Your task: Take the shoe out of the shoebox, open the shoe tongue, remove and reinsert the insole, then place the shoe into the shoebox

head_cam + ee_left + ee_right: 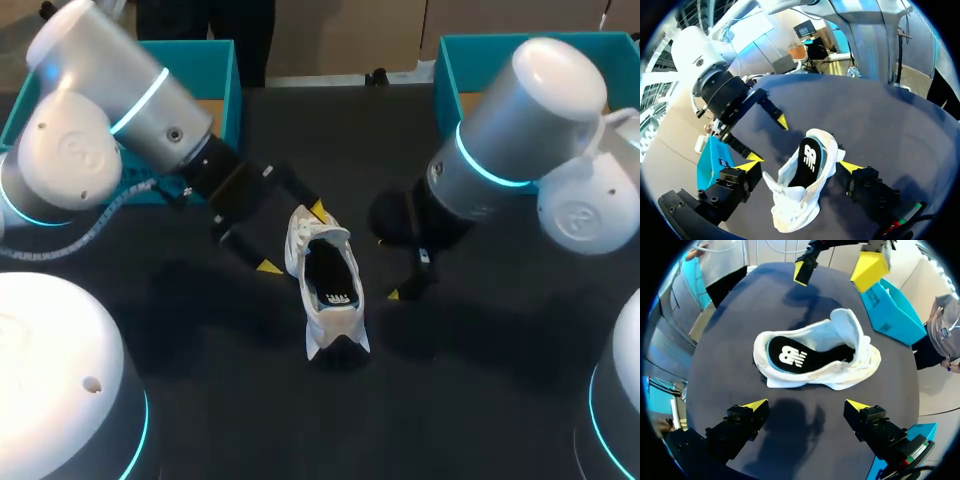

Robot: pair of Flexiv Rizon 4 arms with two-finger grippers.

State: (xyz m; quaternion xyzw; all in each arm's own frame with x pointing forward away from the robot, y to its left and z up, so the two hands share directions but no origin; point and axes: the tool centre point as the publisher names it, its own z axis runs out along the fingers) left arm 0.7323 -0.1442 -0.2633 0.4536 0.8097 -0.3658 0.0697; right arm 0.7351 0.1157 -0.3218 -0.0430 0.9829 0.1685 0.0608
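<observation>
A white shoe (322, 290) lies on the dark table (470, 340) with its black insole (333, 280) showing inside. My left gripper (293, 240) is open and straddles the shoe's toe end, one yellow tip on each side. In the left wrist view the shoe (802, 185) sits between the open fingers of that gripper (799, 165), and neither pad clearly presses it. My right gripper (806, 405) is open and empty, a short way off the side of the shoe (815, 357). From the head view, the right gripper (385, 268) is mostly hidden under its arm.
Two teal boxes stand at the back, one at the left (225, 80) behind my left arm and one at the right (480, 50) behind my right arm. Both arms crowd the shoe from either side. My left gripper's tips (867, 267) show beyond the shoe.
</observation>
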